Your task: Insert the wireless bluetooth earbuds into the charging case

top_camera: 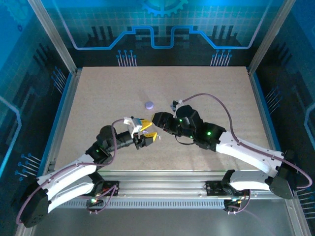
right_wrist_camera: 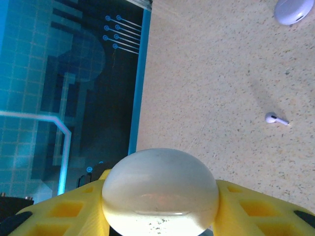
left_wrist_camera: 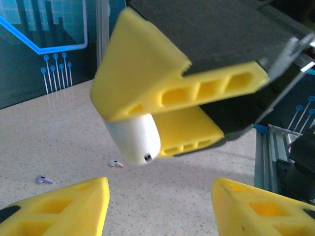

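Table (top_camera: 98, 88): a speckled beige top was seen, walled in by blue panels.
Left claw (top_camera: 151, 128): was held over mid-table, just left of the right claw, with its yellow fingers spread apart and nothing between them.
Right claw (top_camera: 156, 118): was closed around the case, a finger pressed on each side.
Case (left_wrist_camera: 135, 140): white and rounded, was gripped above the table; a small dark port was seen on its lower end.
Round piece (top_camera: 149, 104): lavender, was left on the table just beyond the claws, on the far side.
Earbuds (left_wrist_camera: 116, 163): two were seen loose on the table, apart from each other and outside the case.
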Available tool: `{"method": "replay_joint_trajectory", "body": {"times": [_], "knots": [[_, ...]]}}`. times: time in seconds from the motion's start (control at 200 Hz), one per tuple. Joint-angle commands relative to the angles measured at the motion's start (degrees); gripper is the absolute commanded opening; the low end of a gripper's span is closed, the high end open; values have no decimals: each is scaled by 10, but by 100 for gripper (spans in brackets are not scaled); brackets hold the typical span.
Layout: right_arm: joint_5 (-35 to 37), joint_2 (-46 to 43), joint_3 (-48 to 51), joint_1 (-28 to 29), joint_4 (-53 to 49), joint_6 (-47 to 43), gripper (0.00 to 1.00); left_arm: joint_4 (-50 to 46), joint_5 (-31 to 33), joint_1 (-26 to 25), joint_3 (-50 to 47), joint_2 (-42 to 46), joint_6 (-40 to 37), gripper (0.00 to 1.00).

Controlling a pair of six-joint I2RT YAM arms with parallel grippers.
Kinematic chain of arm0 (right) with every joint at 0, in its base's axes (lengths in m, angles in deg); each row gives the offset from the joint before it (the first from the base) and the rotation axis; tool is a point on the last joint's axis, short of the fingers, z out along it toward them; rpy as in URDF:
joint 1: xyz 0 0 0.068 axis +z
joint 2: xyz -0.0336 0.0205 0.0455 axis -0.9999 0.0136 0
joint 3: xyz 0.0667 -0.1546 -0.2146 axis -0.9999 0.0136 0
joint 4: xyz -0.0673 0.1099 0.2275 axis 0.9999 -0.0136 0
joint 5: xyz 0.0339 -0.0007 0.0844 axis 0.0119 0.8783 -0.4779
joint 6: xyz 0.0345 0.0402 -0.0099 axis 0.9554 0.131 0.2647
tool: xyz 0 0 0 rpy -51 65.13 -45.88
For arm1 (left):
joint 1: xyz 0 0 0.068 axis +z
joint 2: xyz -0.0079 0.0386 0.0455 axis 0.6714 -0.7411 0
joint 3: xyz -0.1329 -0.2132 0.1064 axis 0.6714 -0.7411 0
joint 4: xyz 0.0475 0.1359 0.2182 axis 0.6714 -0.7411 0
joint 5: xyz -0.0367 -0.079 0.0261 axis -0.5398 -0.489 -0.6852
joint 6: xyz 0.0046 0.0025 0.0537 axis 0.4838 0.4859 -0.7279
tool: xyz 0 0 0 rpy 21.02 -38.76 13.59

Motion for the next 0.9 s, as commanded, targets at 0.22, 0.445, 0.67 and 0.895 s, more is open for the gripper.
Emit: {"method": "replay_joint_trajectory", "body": {"times": [0.22,0.445,0.67,0.895], "knots": [[16,9,10,30,42,14,49,54,73,-5,-11,9,15,57],[18,20,9,41,49,18,49,79,81,-6,-13,7,34,53],[24,28,10,47,53,19,49,87,82,-6,-18,9,40,41],[29,25,9,49,54,12,52,70,80,-6,-16,13,44,24]]}}
